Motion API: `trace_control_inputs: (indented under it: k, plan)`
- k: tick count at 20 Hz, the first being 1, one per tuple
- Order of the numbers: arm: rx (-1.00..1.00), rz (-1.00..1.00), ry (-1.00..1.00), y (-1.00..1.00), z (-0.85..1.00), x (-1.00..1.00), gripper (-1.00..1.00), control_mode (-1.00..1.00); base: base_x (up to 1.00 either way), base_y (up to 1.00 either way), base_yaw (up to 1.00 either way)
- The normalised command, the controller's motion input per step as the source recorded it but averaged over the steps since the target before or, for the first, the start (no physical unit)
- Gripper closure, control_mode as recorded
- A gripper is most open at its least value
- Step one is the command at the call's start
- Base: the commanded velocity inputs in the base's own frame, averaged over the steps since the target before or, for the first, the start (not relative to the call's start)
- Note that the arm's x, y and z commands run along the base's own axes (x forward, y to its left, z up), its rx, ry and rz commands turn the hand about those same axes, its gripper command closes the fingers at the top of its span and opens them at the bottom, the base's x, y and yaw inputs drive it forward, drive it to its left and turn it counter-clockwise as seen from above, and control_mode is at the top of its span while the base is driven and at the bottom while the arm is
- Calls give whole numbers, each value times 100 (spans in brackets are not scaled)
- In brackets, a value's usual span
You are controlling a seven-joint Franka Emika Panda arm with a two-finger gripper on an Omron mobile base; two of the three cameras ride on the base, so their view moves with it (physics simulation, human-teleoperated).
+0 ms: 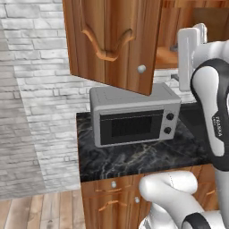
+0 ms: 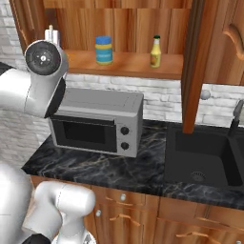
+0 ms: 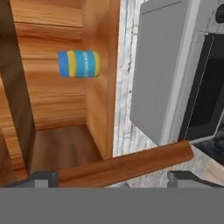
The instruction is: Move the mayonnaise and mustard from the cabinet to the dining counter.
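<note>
Whitewashed brick runs behind a black marble worktop [image 2: 95, 167] veined in white, with reddish-brown drawer units [image 2: 124, 209] below it and pale wood flooring [image 1: 40, 210] off to the side. On the worktop sits a grey microwave [image 2: 95, 121], and to its right a dark sink [image 2: 202, 159] is set into the stone.

Above the microwave hangs the cabinet [image 2: 119, 21], both doors swung open. On its shelf [image 2: 128, 64] stand the 2 things wanted: the mayonnaise jar [image 2: 103, 49] towards the left and the mustard bottle [image 2: 155, 51] well apart to its right, both upright. No dining counter is to be seen from where the base stands.

The gripper [image 3: 113, 178] is spread about as wide as it goes and holds nothing; its 2 dark fingertips [image 3: 41, 179] sit at the bottom of the hand view, rolled on its side, with the jar ahead.

The trouble I would expect is the woodwork. The hand is close to the open door [image 1: 112, 40] and the shelf's front edge, and the microwave top lies just under the shelf, so a careless reach could knock the door, scrape the edge or catch the microwave. The jar is squat and wide, so wide-set jaws closing off-centre might shove it back or tip it. I cannot quite tell how deep on the shelf it stands.
</note>
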Motion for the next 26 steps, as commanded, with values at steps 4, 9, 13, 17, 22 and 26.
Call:
trace_control_inputs:
  k: [4,9,13,17,22,26]
  plan:
    - [8,44,0,0,-24,49,-100,-100,0,0,0]
    - [9,47,-2,13,-6,50,-100,-100,0,0,0]
    - [2,44,-9,57,0,16,-100,-100,0,0,0]
    - [-6,34,-10,100,0,-32,-100,-100,0,0,0]
    - [-21,22,-7,100,0,-84,-100,-100,0,0,0]
    - [-14,0,-6,100,-6,-4,-100,-100,0,0,0]
